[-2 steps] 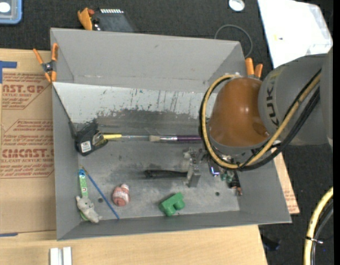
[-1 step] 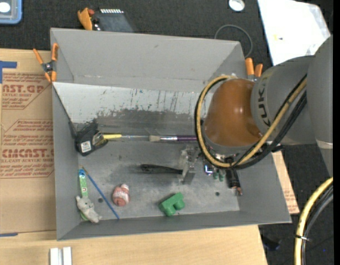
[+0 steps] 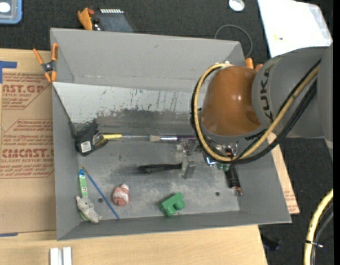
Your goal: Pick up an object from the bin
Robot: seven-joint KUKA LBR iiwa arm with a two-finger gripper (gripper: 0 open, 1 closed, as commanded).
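My gripper (image 3: 186,159) hangs under the orange-covered wrist, low over the bin floor right of the middle. A black elongated tool (image 3: 158,168) lies flat on the floor, and its right end reaches the gripper. Just behind it a thin rod with a yellow end (image 3: 138,138) runs left to right and passes close to the gripper. A green block (image 3: 171,204) lies nearer the front wall, below and left of the gripper.
A black tape measure (image 3: 85,142) sits at the left end of the rod. In the front left corner lie a small red and white thing (image 3: 121,195), a blue stick (image 3: 101,195), a green and white brush-like piece (image 3: 81,184) and a grey lump (image 3: 88,212).
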